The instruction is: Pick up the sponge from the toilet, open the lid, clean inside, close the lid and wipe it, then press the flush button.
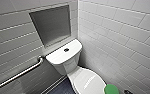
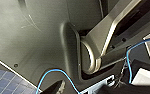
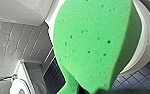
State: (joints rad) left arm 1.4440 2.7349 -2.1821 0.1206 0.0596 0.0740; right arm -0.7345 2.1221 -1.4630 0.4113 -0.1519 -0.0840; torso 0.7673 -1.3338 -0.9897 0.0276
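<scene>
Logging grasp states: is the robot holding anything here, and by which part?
The sponge, apparently held by the right gripper at its narrow near end.

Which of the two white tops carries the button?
The tank top, the rounded rectangle by the wall; button at its middle. The oval lid has none.

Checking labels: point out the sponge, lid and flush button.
sponge (image 3: pixel 96 45): right wrist view, flat green face.
lid (image 1: pixel 88 79): head view, middle of its top.
flush button (image 1: pixel 66 50): head view, dark centre.
</scene>
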